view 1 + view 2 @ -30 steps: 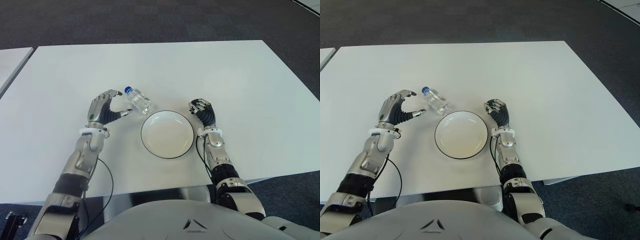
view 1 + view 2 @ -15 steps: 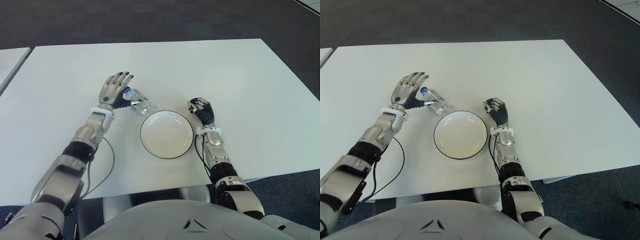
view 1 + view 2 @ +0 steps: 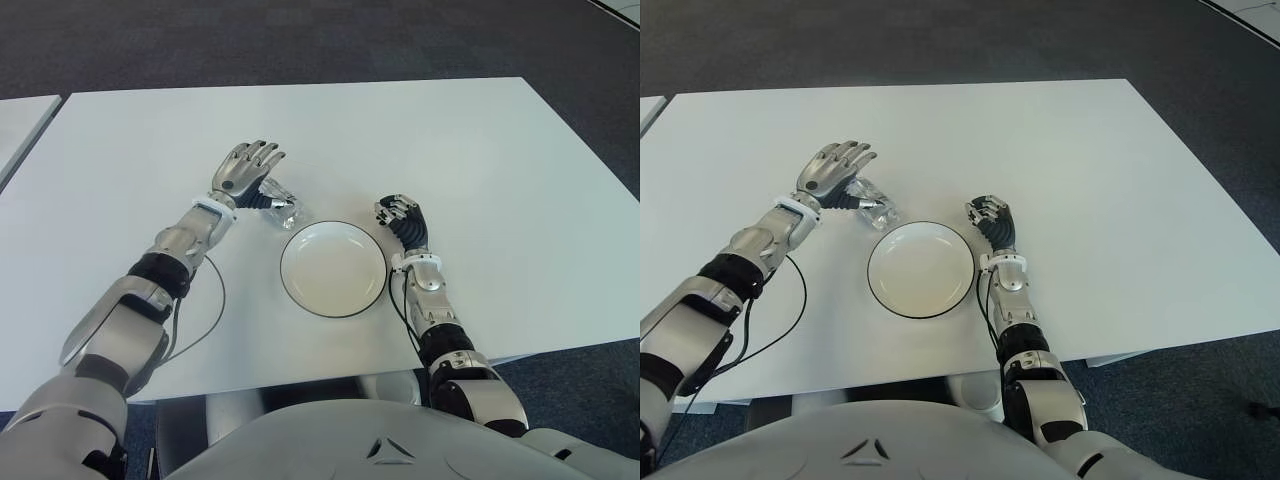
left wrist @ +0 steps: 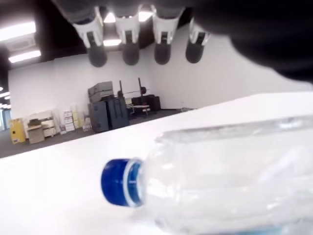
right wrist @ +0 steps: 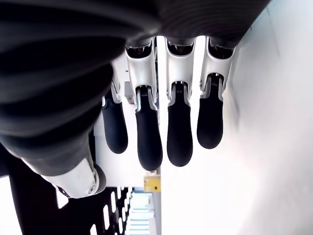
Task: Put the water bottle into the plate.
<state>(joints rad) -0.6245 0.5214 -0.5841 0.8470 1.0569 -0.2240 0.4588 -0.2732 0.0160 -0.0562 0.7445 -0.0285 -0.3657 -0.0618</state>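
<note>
At the plate's point(image 3: 333, 269) eleven o'clock, the water bottle point(image 3: 282, 207) lies on its side beneath the left hand point(image 3: 245, 172), fingers spread, not yet gripping. Next they must close around it. The right hand point(image 3: 403, 220) shows curled at three o'clock.

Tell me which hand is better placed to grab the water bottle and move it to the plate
Left. The left hand is spread open right over the water bottle, which lies on its side on the table beside the plate. The right hand sits curled on the plate's far side, away from the bottle.
</note>
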